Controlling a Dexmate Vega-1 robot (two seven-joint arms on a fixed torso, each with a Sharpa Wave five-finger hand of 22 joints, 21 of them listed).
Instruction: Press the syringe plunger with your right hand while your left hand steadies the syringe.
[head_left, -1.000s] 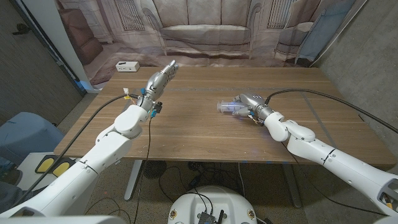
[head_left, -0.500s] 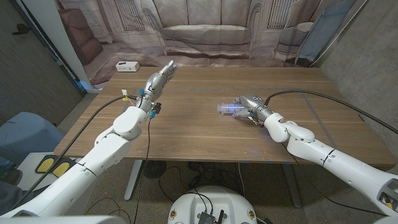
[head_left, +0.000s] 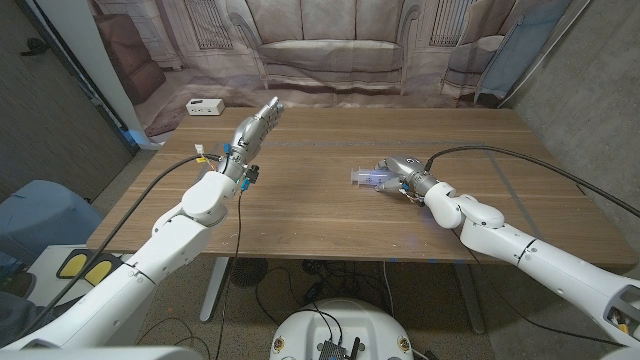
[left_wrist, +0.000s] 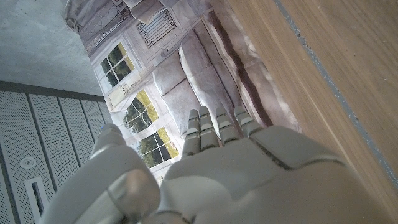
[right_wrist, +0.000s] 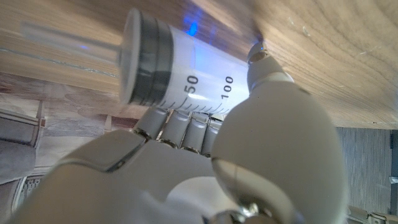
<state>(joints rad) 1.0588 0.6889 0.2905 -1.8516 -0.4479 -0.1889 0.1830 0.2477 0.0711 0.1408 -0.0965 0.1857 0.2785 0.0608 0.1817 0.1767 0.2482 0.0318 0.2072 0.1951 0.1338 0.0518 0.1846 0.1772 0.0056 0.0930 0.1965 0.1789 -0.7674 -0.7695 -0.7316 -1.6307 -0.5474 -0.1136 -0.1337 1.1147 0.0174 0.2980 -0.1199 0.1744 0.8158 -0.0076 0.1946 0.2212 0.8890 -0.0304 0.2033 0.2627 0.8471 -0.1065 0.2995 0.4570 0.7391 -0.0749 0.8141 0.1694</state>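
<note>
Both hands need to meet at the syringe (head_left: 368, 176), gripped by the right hand (head_left: 400, 172) over the middle of the tabletop (head_left: 320, 220), so the left hand (head_left: 256, 126), fingers apart and holding nothing, should come across to steady the barrel before any pressing.

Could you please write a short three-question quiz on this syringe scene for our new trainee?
1. True or false: the right hand holds the syringe.
2. Where is the left hand? A) on the syringe B) raised above the table's far left part, away from the syringe C) on the white power strip
3. Fill in: the syringe barrel's printed numbers in the right wrist view are 50 and ___.

Key: 1 true; 2 B; 3 100.
</note>
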